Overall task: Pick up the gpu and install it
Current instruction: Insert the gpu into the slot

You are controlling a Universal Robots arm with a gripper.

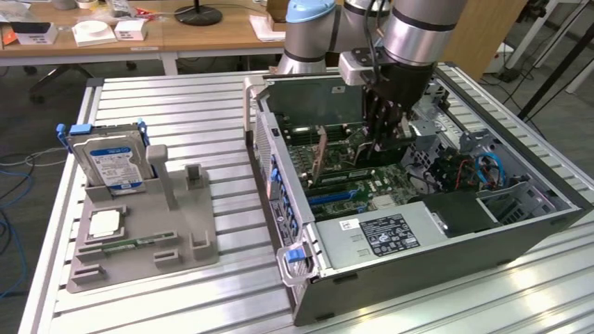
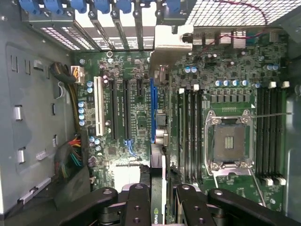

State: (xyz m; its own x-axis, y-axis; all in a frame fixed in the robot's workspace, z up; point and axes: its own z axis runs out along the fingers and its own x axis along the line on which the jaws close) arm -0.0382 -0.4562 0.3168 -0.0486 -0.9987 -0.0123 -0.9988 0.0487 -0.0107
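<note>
Now the arm reaches down into the open computer case point(image 1: 519, 229), which lies on its side on the table point(image 1: 186, 292) in the right half of the exterior view. The pincer point(image 1: 382, 139) is deep inside the case, in the upper middle of that frame, and it is letting go of the gpu point(image 1: 321, 156), a thin card standing on its edge above the motherboard point(image 1: 371, 188). In the wrist view the pincer point(image 2: 157, 202) sits at the bottom centre of the frame, its fingers point(image 2: 137, 207) opening on both sides of the card. The gpu point(image 2: 159, 132) is seen there edge-on, running up the middle of the frame, with its grey bracket point(image 2: 171, 40) near the rear openings of the case at the upper centre. It stands just beside the blue slot point(image 2: 153, 110); whether it is already seated in it, I cannot tell.

To do this step well, I think the card must stay upright and parallel to the slot, with the bracket lined up to the rear opening, and the push should be straight down and even, without tilting toward the memory slots point(image 2: 190, 136) beside it.

On the grey holder point(image 1: 139, 243) at the lower left of the exterior view, the hard drive point(image 1: 110, 163) and a small memory stick point(image 1: 138, 244) rest untouched.
</note>
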